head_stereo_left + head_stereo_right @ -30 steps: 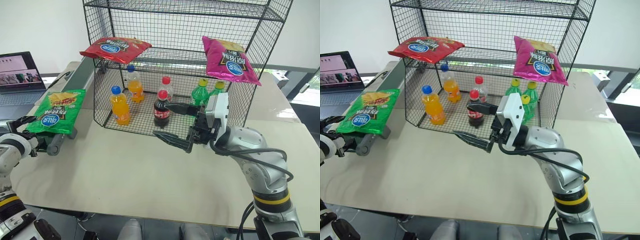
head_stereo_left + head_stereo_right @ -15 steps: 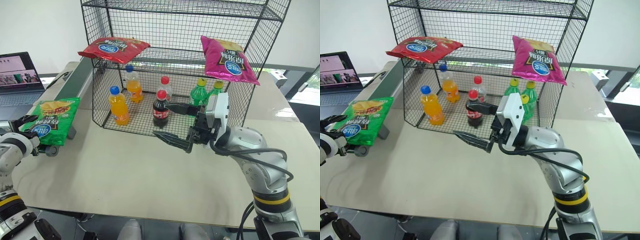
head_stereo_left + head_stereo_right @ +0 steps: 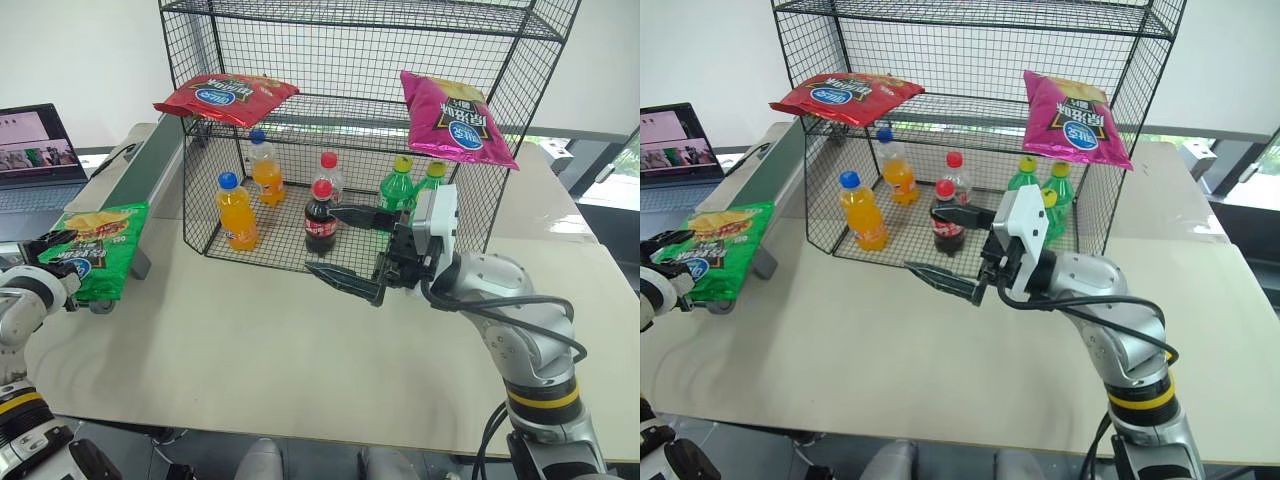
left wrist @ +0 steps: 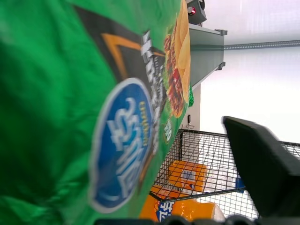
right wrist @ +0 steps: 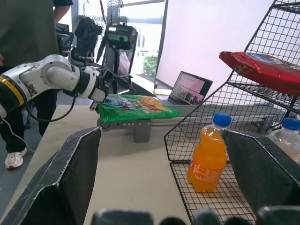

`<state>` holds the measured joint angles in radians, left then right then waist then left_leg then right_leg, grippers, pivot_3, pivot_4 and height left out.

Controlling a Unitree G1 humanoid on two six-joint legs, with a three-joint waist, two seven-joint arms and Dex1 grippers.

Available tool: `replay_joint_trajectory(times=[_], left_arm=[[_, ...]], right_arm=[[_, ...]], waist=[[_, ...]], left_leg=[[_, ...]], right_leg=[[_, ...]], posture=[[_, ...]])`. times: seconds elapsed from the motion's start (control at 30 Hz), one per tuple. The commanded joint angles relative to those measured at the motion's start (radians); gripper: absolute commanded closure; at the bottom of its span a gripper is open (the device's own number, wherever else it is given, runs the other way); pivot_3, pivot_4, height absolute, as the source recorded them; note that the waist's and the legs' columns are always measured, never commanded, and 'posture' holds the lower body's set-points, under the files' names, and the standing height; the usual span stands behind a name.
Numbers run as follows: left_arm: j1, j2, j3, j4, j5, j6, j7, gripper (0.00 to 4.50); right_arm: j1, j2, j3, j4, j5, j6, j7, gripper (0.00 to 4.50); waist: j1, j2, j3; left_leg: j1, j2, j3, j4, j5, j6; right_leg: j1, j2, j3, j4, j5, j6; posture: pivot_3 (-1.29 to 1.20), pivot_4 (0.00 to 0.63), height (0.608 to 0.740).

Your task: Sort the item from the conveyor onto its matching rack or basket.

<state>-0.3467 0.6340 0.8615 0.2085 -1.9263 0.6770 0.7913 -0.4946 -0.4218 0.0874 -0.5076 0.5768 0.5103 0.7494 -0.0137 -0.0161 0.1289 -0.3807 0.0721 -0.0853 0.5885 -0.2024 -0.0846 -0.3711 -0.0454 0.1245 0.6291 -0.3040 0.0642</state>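
Two chip bags, red and pink, lie on the black wire rack. Its neighbour, the conveyor, ends under the green chip bag, which the left gripper is starting to close on. Right gripper hovers above the table, fingers spread wide.

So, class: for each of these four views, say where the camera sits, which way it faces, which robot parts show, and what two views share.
Left eye: on the head, looking forward and down at the table and rack; both arms show.
Right eye: beside it, same scene.
Left wrist: looks along the left tool at the green bag; one finger shows.
Right wrist: looks past the right tool toward the conveyor; two fingers and the left arm show.
Shared: both wrist views show the green bag and an orange bottle.
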Motion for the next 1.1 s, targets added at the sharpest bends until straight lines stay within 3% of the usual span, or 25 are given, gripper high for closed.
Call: replay_joint_trajectory(times=[0.03, 0.17, 0.2, 0.37, 0.63, 0.83, 1.1], left_arm=[[0.004, 0.016, 0.013, -0.044, -0.011, -0.011, -0.015, 2.22], [0.008, 0.018, 0.013, -0.05, -0.012, -0.012, -0.022, 4.13], [0.008, 0.019, 0.013, -0.051, -0.012, -0.012, -0.026, 4.43], [0.012, 0.037, 0.002, -0.107, -0.013, 0.019, -0.116, 4.43], [-0.054, 0.087, -0.029, -0.278, -0.043, 0.11, -0.418, 4.43], [-0.205, 0.095, -0.218, -0.377, -0.046, 0.309, -0.596, 4.43], [-0.581, 0.013, -0.524, -0.268, -0.027, 0.329, -0.704, 4.43]], right_arm=[[-0.02, 0.001, -0.018, -0.023, 0.027, -0.022, 0.013, 0.0], [-0.023, 0.006, -0.017, -0.019, 0.025, -0.024, 0.02, 0.0], [-0.024, 0.007, -0.016, -0.018, 0.025, -0.025, 0.021, 0.0], [-0.025, 0.01, -0.016, -0.015, 0.022, -0.029, 0.024, 0.0], [-0.02, 0.009, -0.028, -0.013, 0.015, -0.046, 0.021, 0.0], [-0.003, 0.001, -0.065, -0.035, 0.0, -0.055, -0.029, 0.0], [0.051, -0.007, -0.145, -0.164, -0.091, 0.005, -0.276, 0.0]], waist=[[0.0, 0.0, 0.0], [0.0, 0.0, 0.0], [0.0, 0.0, 0.0], [0.0, 0.0, 0.0], [-0.002, -0.004, 0.002], [0.003, -0.004, 0.003], [-0.001, -0.003, 0.003]], left_leg=[[0.0, 0.0, 0.0, 0.0, 0.0, 0.0], [0.0, 0.0, 0.0, 0.0, 0.0, 0.0], [0.0, 0.0, 0.0, 0.0, 0.0, 0.0], [0.0, 0.0, 0.0, 0.0, 0.0, 0.0], [-0.001, 0.0, 0.0, -0.001, 0.0, -0.001], [-0.003, 0.0, 0.0, -0.001, 0.0, -0.001], [-0.003, 0.0, 0.0, -0.002, 0.0, 0.0]], right_leg=[[0.0, 0.0, 0.0, 0.0, 0.0, 0.0], [0.0, 0.0, 0.0, 0.0, 0.0, 0.0], [0.0, 0.0, 0.0, 0.0, 0.0, 0.0], [0.0, 0.0, 0.0, 0.0, 0.0, 0.0], [-0.001, 0.0, 0.0, -0.002, 0.0, 0.0], [-0.001, 0.0, 0.0, -0.002, 0.0, 0.0], [-0.001, 0.0, 0.0, -0.003, 0.0, 0.0]], posture=[[0.0, 0.15, 0.74], [0.0, 0.15, 0.74], [0.0, 0.15, 0.74], [0.0, 0.15, 0.74], [0.0, 0.15, 0.74], [0.0, 0.15, 0.74], [0.0, 0.15, 0.74]])
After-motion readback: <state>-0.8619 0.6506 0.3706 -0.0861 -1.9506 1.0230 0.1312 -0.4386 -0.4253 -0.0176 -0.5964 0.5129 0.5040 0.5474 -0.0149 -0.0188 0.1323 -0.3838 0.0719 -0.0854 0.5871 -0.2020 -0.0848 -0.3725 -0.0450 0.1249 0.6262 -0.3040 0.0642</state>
